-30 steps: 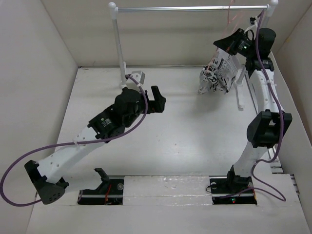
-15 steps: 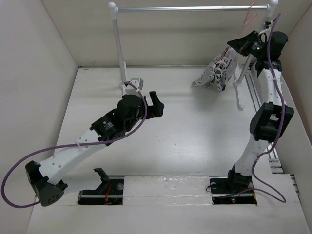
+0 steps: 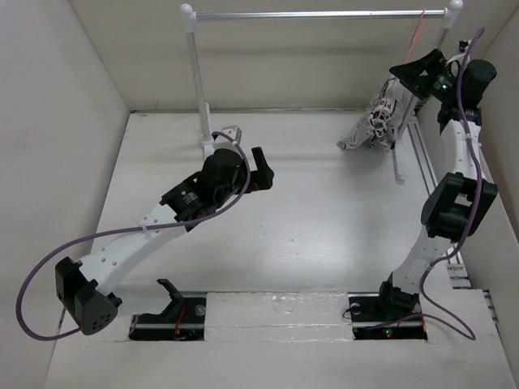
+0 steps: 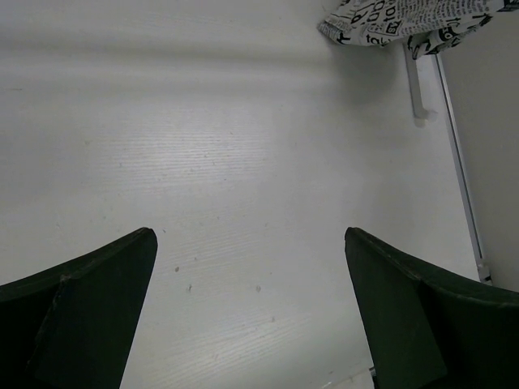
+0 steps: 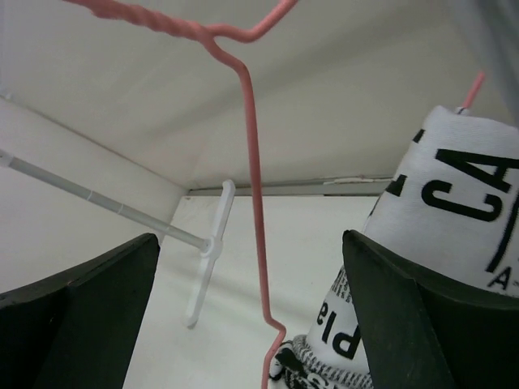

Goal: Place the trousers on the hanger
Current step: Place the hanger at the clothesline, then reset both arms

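Rightward and toward the far corner is where the right arm has swung, carrying the trousers (image 3: pixel 378 121) along; the left arm barely shifted. They hang bunched beside the right claw (image 3: pixel 405 74), their lower end trailing just above the table (image 3: pixel 324 235). In the wrist view this claw's jaws stand wide apart, with the cloth heaped at one finger and no pinch visible. The hanger (image 5: pixel 252 162) hangs at the rail's (image 3: pixel 316 14) far right end, its thin rod running up and down between those fingers, just left of the cloth. The left claw (image 3: pixel 261 168), jaws apart, sits well away at mid-table, so the right arm is nearer.
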